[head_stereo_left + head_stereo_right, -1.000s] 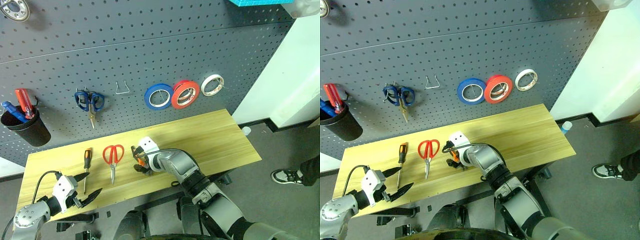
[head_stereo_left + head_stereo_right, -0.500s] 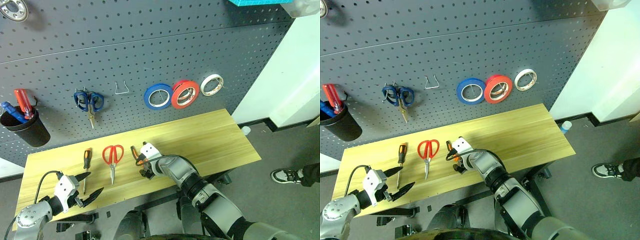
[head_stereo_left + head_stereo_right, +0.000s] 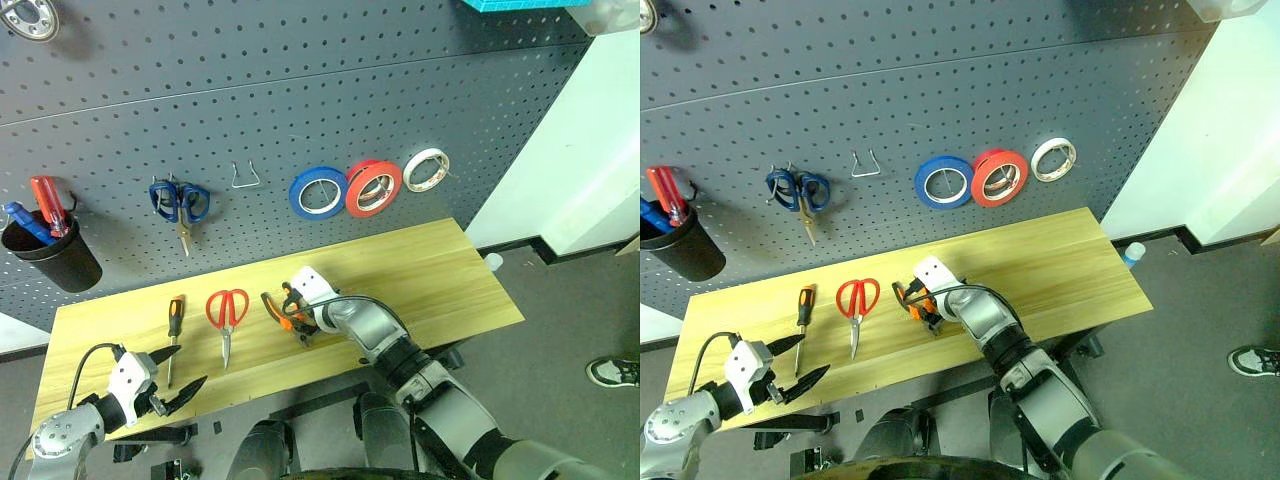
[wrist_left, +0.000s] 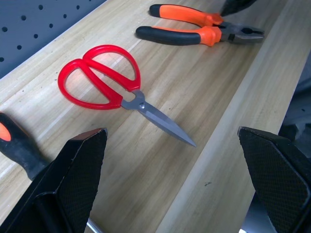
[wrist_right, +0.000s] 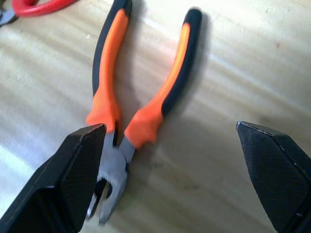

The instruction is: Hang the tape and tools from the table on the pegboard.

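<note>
Two wide-spread fingers of the right claw hover just above the pliers, which lie flat on the desk (unheld); the left claw gapes wide near the screwdriver.

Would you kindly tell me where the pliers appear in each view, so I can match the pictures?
Left eye view: pliers on the table, under the right gripper.
Right eye view: pliers, right of the red scissors.
Left wrist view: pliers near the top.
Right wrist view: pliers, centre-left.
Shared landmark: the red scissors.
</note>
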Available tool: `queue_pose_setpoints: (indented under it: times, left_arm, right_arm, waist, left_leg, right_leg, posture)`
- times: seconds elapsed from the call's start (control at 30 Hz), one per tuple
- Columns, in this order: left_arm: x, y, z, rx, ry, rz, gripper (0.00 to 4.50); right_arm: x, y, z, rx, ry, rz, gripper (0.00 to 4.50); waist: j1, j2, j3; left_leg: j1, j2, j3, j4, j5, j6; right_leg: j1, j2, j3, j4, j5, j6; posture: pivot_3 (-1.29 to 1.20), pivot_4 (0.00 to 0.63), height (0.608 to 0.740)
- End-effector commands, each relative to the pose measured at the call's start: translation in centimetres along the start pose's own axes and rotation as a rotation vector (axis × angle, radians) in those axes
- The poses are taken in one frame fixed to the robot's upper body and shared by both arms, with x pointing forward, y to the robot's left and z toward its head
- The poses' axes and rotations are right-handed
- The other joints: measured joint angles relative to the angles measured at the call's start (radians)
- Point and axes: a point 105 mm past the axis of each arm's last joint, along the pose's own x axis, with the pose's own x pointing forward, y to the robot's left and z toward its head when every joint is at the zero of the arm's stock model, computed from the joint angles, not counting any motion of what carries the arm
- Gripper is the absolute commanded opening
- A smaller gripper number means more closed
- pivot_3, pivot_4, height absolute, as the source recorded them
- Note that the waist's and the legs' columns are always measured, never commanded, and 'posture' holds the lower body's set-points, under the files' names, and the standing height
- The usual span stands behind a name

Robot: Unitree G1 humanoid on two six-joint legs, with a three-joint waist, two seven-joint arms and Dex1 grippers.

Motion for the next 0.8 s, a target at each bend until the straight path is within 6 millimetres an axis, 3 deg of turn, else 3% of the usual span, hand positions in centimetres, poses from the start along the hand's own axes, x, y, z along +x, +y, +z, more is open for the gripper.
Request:
queue_pose_setpoints:
  times: [0.03,0.4,0.8]
  left_arm:
    - [-0.2,0.7,0.5,0.008,-0.027,0.033,4.5]
    - [0.3,0.9,0.6,0.011,-0.033,0.025,4.5]
    - [0.2,0.8,0.5,0.001,-0.033,0.03,4.5]
  right_arm:
    - [-0.6,1.2,2.0,-0.034,-0.064,0.043,4.48]
    - [1.2,3.4,2.3,-0.019,-0.013,0.105,4.48]
    - [2.0,0.7,-0.5,-0.117,0.082,-0.014,4.48]
  waist:
    - [-0.001,0.0,0.0]
    - [0.0,0.0,0.0]
    - [-0.002,0.0,0.0]
  left_leg:
    - [0.0,0.0,0.0,0.0,0.0,0.0]
    - [0.0,0.0,0.0,0.0,0.0,0.0]
    - [0.0,0.0,0.0,-0.001,0.0,0.0]
  right_leg:
    - [0.0,0.0,0.0,0.0,0.0,0.0]
    - [0.0,0.0,0.0,0.0,0.001,-0.001]
    - [-0.001,0.0,0.0,0.0,0.001,-0.001]
  posture:
    - [-0.11,0.147,0.738]
    - [-0.12,0.146,0.738]
    - [-0.1,0.144,0.738]
